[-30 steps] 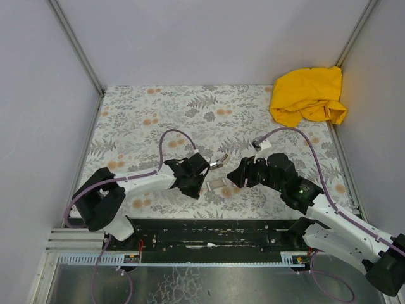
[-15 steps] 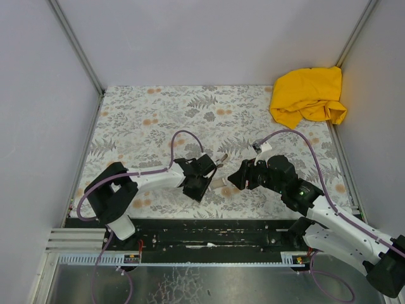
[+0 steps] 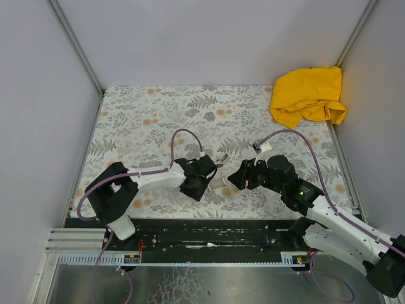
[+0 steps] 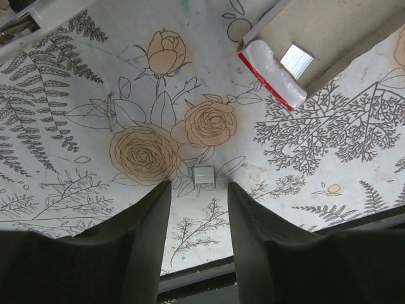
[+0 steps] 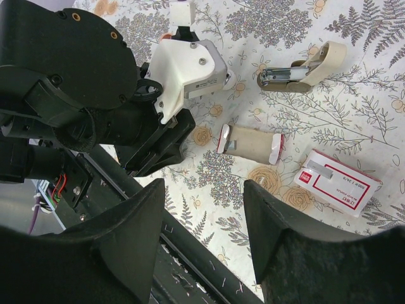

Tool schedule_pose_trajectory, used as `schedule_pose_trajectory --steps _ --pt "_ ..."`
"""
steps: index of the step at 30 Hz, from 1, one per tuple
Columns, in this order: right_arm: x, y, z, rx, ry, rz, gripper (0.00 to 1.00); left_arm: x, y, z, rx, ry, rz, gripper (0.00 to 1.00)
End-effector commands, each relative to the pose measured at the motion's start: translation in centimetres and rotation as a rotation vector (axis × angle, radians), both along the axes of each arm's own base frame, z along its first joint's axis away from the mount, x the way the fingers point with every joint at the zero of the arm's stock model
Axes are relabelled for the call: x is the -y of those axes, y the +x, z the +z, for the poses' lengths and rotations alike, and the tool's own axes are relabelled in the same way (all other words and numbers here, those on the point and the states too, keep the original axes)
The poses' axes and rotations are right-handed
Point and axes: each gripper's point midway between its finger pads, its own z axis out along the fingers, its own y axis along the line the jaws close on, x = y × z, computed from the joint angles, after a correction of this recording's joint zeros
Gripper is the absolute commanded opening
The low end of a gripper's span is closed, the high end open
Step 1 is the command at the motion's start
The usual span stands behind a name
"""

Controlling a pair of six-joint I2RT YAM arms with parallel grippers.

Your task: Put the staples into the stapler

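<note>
The cream stapler (image 5: 297, 73) lies hinged open on the floral mat, its silver channel showing; it also shows in the top view (image 3: 219, 159). A short silvery staple strip (image 4: 204, 175) lies on the mat just ahead of my left gripper (image 4: 199, 190), which is open and empty, low over the mat (image 3: 199, 185). The brown inner tray (image 4: 329, 28) with red-and-white ends holds more staples (image 4: 296, 60). The white-and-red box sleeve (image 5: 338, 183) has a strip (image 5: 319, 170) on top. My right gripper (image 5: 205, 190) is open and empty, hovering near the tray (image 5: 250, 142).
A crumpled yellow cloth (image 3: 308, 95) lies at the back right corner. The black rail (image 3: 209, 231) runs along the mat's near edge, with pale scuffs on it (image 5: 247, 269). Grey walls enclose the mat on three sides.
My left gripper has stayed low near the loose strip. The right gripper shifted slightly. The left has opened; the right stays open.
</note>
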Motion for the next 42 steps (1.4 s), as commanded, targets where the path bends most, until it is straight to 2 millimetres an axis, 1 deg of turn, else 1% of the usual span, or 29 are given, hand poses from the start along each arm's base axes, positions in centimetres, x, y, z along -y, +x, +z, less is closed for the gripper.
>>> schedule_pose_trajectory --steps 1,4,6,12,16,25,29,33,36,39,42 --pt "-0.2 0.8 1.3 0.045 0.034 -0.022 0.60 -0.2 0.8 0.7 0.054 0.030 -0.011 0.40" --pt "-0.1 0.8 1.2 0.042 0.034 -0.023 0.60 0.1 1.2 1.2 0.080 0.003 -0.003 0.38" --pt "-0.1 0.8 1.3 0.044 0.036 -0.025 0.60 0.6 1.1 1.3 0.078 -0.031 -0.006 0.38" --pt "0.0 0.7 1.2 0.043 0.035 -0.029 0.60 1.1 0.7 0.4 0.052 -0.045 -0.004 0.37" --pt "0.1 0.7 1.2 0.042 0.035 -0.036 0.60 0.9 0.3 0.0 0.034 -0.043 0.001 0.36" --pt "0.3 0.8 1.1 0.042 0.035 -0.048 0.60 0.7 -0.1 -0.6 0.032 -0.056 0.021 0.20" --pt "0.1 0.7 1.3 0.046 0.046 -0.039 0.60 1.3 -0.1 -0.1 0.045 -0.112 0.036 0.15" --pt "-0.2 0.6 1.7 0.055 0.069 -0.020 0.64 2.3 0.1 1.4 0.078 -0.204 0.055 0.13" --pt "-0.4 0.4 2.4 0.073 0.093 0.002 0.69 3.4 0.0 3.2 0.098 -0.312 0.060 0.13" --pt "-0.7 0.3 3.1 0.073 0.130 0.041 0.72 5.1 -0.3 6.4 0.108 -0.479 0.046 0.13" --pt "-1.3 -0.1 3.9 0.032 0.220 0.110 0.72 6.8 -0.8 10.2 0.102 -0.700 0.012 0.13"
